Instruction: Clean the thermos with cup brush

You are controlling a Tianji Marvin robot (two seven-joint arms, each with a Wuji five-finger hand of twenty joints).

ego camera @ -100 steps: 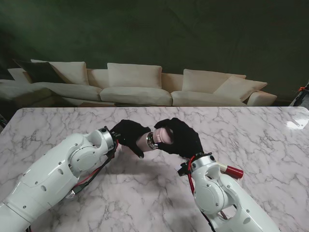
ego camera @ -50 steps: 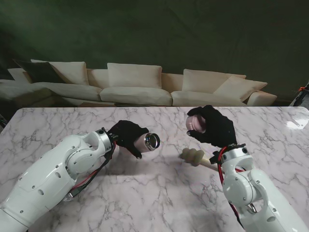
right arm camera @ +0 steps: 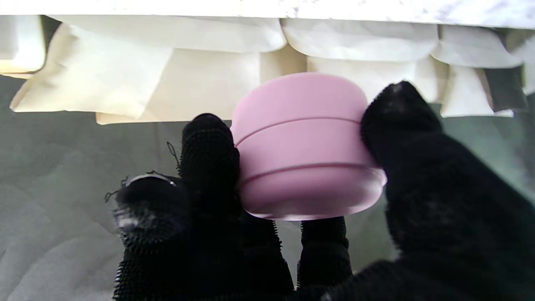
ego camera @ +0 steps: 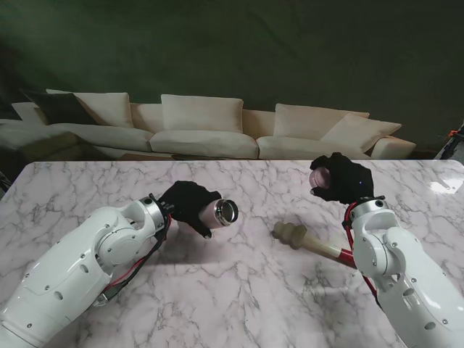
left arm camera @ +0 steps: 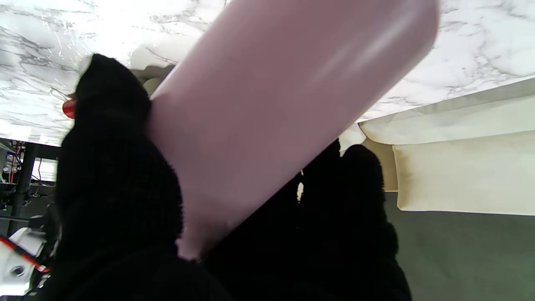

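My left hand in its black glove is shut on the pink thermos, held off the table with its open steel mouth pointing right. The left wrist view is filled by the thermos body lying across the gloved fingers. My right hand is shut on the pink lid, raised over the right side of the table. In the right wrist view the lid sits pinched between the fingertips. The cup brush lies on the marble between the arms, foam head toward the thermos, red handle end by my right forearm.
The white marble table spreads under both arms. A cream sofa stands beyond its far edge, against a dark wall. A bright reflection sits at the table's far right corner.
The lid came off the thermos: my right hand carried it away to the right and farther from me. That uncovered the cup brush on the table. The left hand kept the thermos nearly still.
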